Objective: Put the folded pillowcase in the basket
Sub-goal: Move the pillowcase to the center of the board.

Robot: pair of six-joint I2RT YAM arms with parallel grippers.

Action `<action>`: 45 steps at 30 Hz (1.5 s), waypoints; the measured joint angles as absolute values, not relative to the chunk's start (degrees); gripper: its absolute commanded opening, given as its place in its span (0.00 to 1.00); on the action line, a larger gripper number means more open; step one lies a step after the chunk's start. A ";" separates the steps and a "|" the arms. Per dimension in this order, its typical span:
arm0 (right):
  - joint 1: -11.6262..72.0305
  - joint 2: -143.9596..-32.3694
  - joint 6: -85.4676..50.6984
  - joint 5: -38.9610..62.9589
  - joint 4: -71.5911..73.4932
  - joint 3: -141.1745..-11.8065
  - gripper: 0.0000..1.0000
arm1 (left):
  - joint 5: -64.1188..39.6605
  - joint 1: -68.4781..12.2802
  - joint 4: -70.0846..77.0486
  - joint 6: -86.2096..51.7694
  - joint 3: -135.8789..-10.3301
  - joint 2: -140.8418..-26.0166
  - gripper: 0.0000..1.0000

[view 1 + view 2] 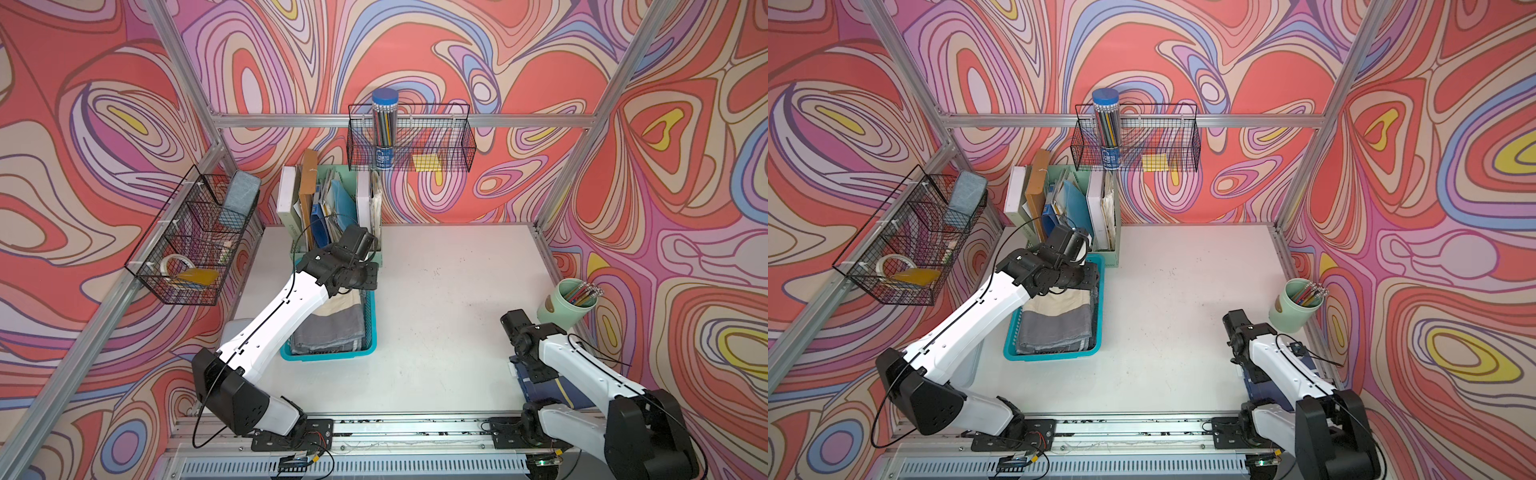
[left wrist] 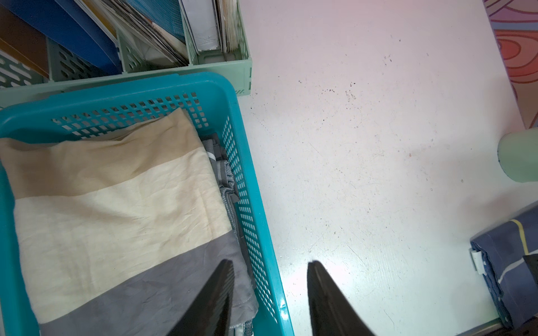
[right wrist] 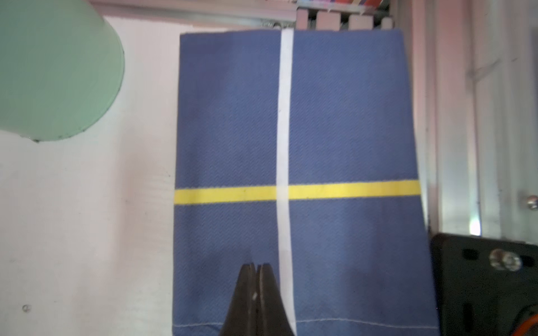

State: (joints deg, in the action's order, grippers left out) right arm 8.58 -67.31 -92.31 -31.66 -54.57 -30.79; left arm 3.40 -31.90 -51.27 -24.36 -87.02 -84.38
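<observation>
Found the left pincer (image 2: pixel 270 263) spread and holding nothing, poised over one long wall of the basket (image 2: pixel 174 84). Saw one finger (image 2: pixel 215 296) above the cloth inside and the other above the bare surface (image 2: pixel 378 174) outside, with the turquoise rim under the gap between them. Saw that the inner finger did not touch the cloth.

Found the folded pillowcase (image 2: pixel 116 218) beneath and ahead of that pincer, lying flat inside the basket, banded tan, cream and grey, the grey band nearest the fingers. Noted more folded grey cloth (image 2: pixel 224 174) under it, showing at the edge beside the perforated wall. Saw a pale green file rack (image 2: pixel 233 64) of folders and papers ahead of the pincer, just past the basket's far end.

Found the right pincer (image 3: pixel 255 266) pressed together, with nothing visible between the tips, over a folded blue cloth (image 3: pixel 349 116) crossed by one white stripe and one yellow stripe. Saw that blue cloth lying on the surface directly below the right pincer, well apart from the basket. Noted a pale green cup (image 1: pixel 565 303) of pencils ahead of the right pincer, near the blue cloth.
</observation>
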 measured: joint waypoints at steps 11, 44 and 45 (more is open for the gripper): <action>7.62 -72.69 -92.14 -26.89 -47.90 -29.76 0.00 | 4.99 -31.90 -52.75 -23.77 -87.05 -81.91 0.47; 28.18 -88.77 -68.75 8.36 -18.39 -42.78 0.00 | 1.34 -31.92 -52.69 -23.40 -87.18 -82.11 0.44; 28.18 -86.43 -67.44 7.86 -21.61 -42.09 0.00 | 0.78 -31.97 -52.69 -23.53 -87.20 -82.30 0.44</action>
